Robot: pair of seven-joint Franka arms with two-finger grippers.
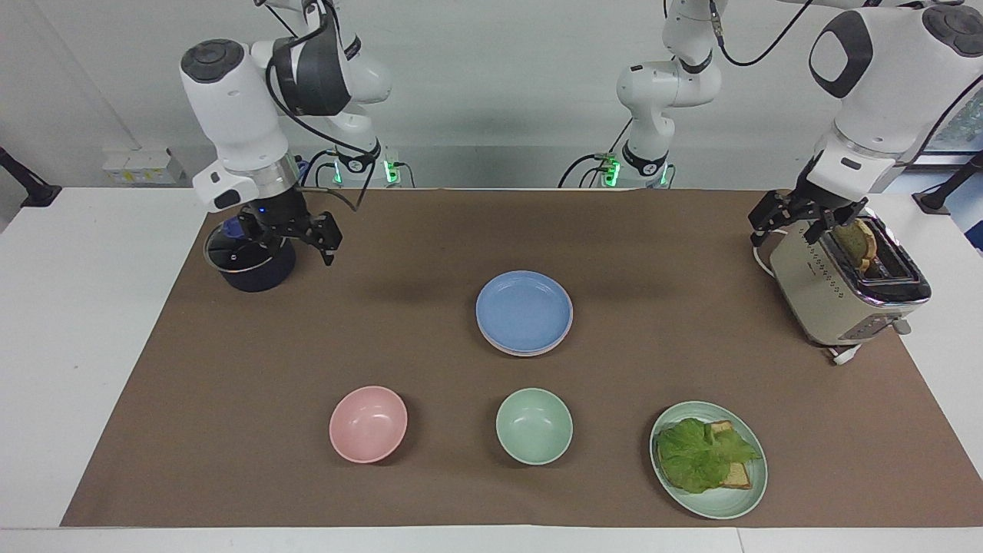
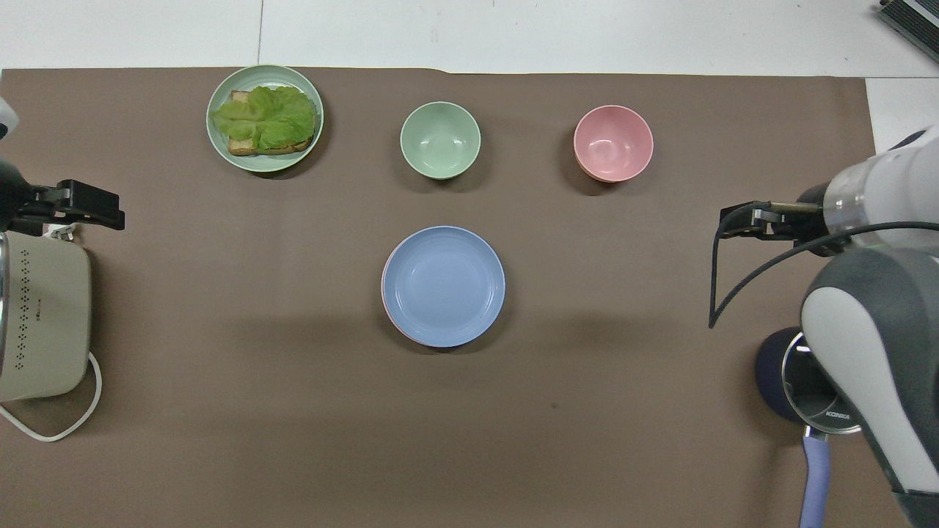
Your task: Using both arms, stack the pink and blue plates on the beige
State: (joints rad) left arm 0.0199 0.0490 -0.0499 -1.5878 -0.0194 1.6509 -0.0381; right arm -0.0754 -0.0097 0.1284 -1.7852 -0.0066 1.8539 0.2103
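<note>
The blue plate [image 1: 524, 309] [image 2: 443, 284] lies on top of a stack in the middle of the brown mat. A thin rim of the pink plate [image 1: 531, 352] [image 2: 385, 297] shows just under it. The beige plate is hidden; I cannot make it out below them. My right gripper [image 1: 296, 246] [image 2: 737, 224] hangs open and empty beside the dark pot [image 1: 249, 265], well away from the stack. My left gripper [image 1: 802, 223] [image 2: 92, 209] waits open and empty above the toaster [image 1: 837, 296].
A pink bowl [image 1: 369, 424], a green bowl [image 1: 534, 426] and a green plate [image 1: 726, 503] with a lettuce sandwich stand farther from the robots than the stack. A slice of toast [image 1: 856, 240] sits in the toaster. The lidded pot [image 2: 777, 374] stands at the right arm's end.
</note>
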